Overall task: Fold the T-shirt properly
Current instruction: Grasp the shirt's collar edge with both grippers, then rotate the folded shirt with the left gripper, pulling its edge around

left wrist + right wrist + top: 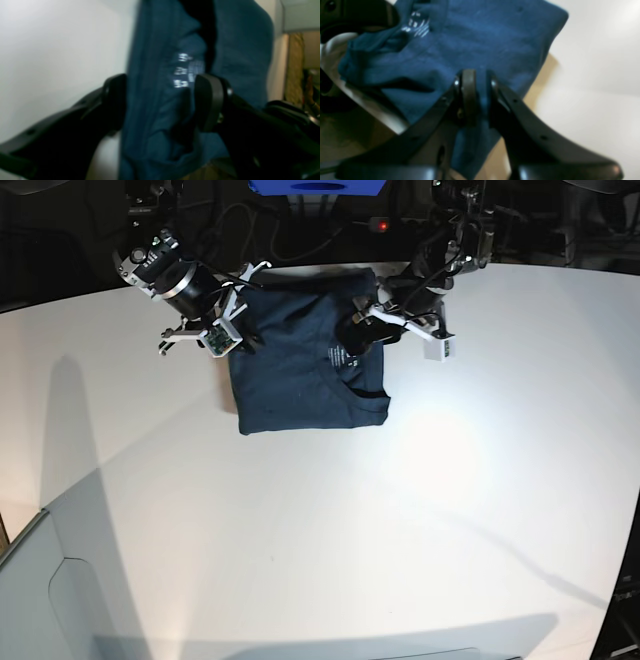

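Base view high, overhead — wrist views close behind each end effector, T-shirt [305, 360] shared.

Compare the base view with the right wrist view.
Only the base view shows the whole folded T-shirt on the white table, with both arms at its far corners and the left claw open near the neck. Only the right wrist view shows the right claw shut over the cloth. Both show the shirt's white label print.

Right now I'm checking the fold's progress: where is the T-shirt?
In the base view the T-shirt lies folded at the far middle of the white table, between the right claw over its edge and the left claw.
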